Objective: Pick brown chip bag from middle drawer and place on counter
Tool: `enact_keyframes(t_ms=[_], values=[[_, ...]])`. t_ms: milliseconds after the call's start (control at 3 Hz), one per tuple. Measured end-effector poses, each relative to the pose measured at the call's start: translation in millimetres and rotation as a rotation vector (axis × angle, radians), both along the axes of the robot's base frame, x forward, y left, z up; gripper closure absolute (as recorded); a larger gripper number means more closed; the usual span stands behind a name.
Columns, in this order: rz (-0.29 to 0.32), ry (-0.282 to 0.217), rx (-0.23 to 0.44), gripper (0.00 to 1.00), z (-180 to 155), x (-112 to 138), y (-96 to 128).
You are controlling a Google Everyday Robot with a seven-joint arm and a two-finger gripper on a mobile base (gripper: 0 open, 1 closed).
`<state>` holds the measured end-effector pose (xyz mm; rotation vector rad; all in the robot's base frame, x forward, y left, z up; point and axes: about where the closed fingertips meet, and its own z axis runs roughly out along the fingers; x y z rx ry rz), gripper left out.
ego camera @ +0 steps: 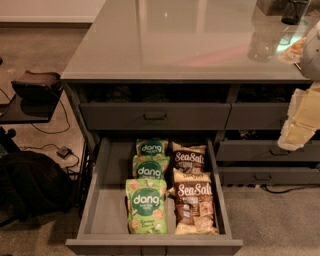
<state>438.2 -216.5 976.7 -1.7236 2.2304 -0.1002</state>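
The middle drawer [102,200] is pulled out wide below the counter [175,45]. Two brown chip bags lie in its right row: one at the front [194,207] and one behind it [189,157], both with white "Sea Salt" lettering. Three green "dang" bags [146,205] fill the left row. My gripper [299,122] shows as pale cream parts at the right edge of the camera view. It hangs in front of the right-hand drawers, level with the counter edge and well right of the bags. It holds nothing that I can see.
A closed grey drawer with a bar handle [155,116] sits above the open one, and narrower drawers [270,150] stack at the right. Dark objects [292,11] stand on the counter's far right. A black bag [30,185], a stand [35,87] and cables lie at the left.
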Motion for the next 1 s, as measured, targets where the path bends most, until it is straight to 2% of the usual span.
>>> enact_keyframes(t_ms=[667, 1000], values=[[0.014, -0.002, 0.007, 0.00, -2, 0, 2], [0.063, 0.032, 0.113, 0.00, -47, 5, 3]])
